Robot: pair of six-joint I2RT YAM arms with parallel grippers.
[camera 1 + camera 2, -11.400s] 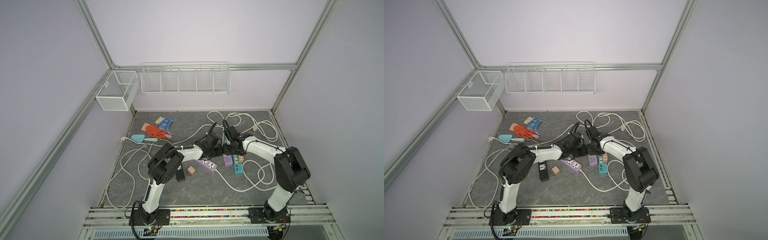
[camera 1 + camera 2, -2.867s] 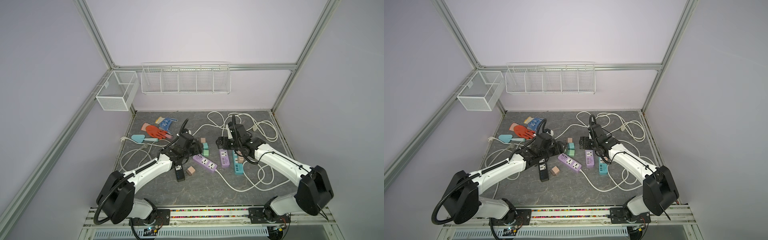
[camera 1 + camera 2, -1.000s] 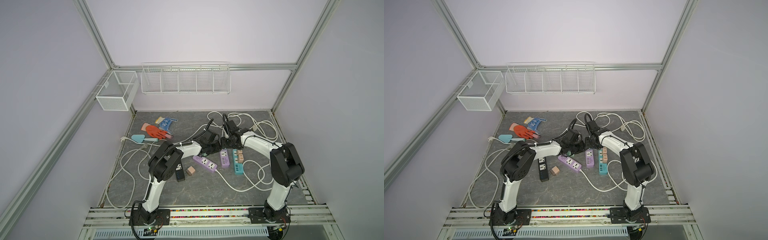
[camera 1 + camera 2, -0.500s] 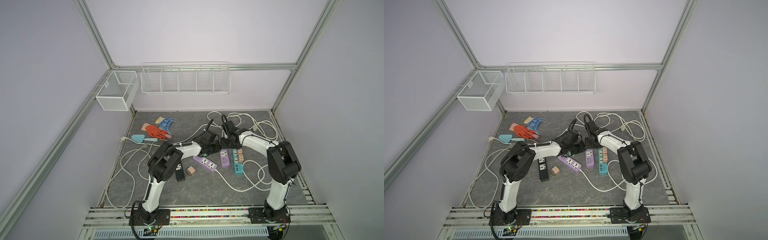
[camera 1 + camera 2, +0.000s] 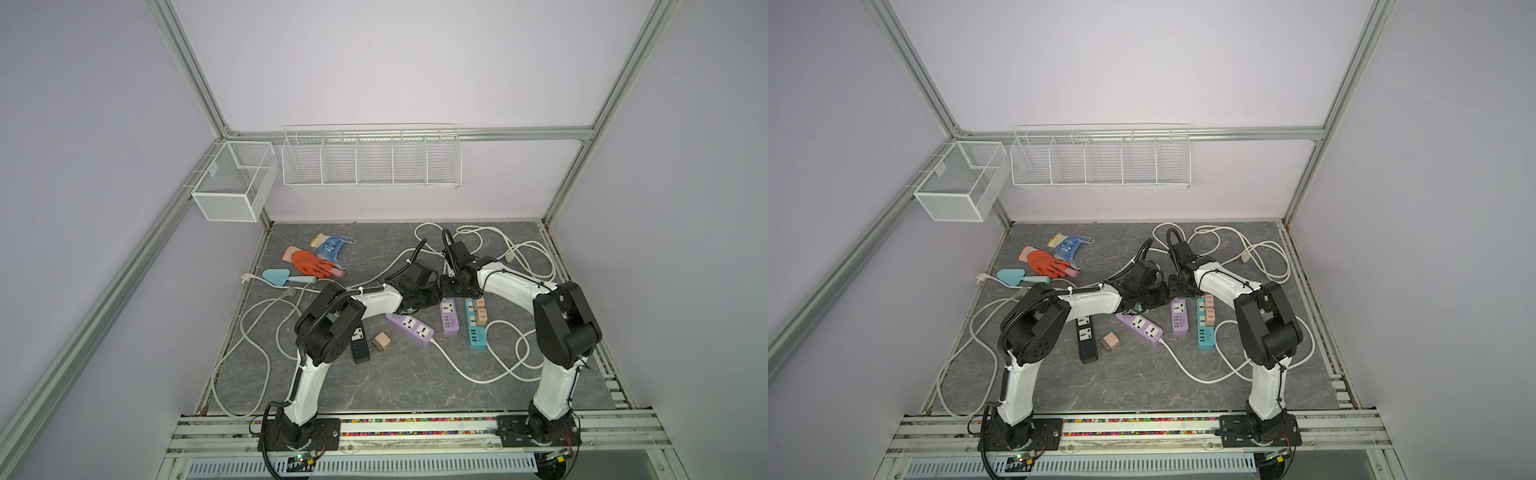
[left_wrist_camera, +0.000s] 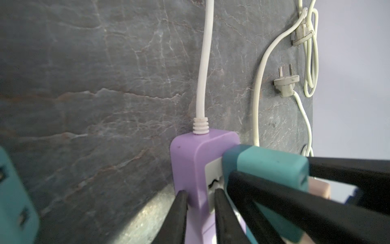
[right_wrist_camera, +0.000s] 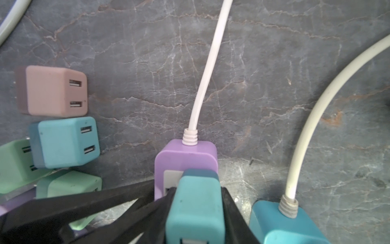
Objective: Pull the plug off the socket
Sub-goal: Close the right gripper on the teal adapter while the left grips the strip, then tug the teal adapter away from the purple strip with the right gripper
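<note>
Teal plug [image 7: 196, 211] sits in purple socket strip [image 7: 185, 156], near middle of table [image 5: 374, 382], bit toward back edge. Right gripper [image 7: 198, 190] squeezed shut on plug sides, ready to pull. Left gripper [image 6: 200, 196] pinched shut on strip's side wall, likely to hold strip down so only plug comes out. Plug not out yet. Few loose plugs [image 7: 63, 141] lie just beside strip.

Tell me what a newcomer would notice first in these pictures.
Both arms meet mid-table over a purple power strip. The right gripper is clamped on a teal plug seated in it, while the left gripper pinches the strip's edge. Around them, white cables loop across the grey table, with a red glove at its far left.
</note>
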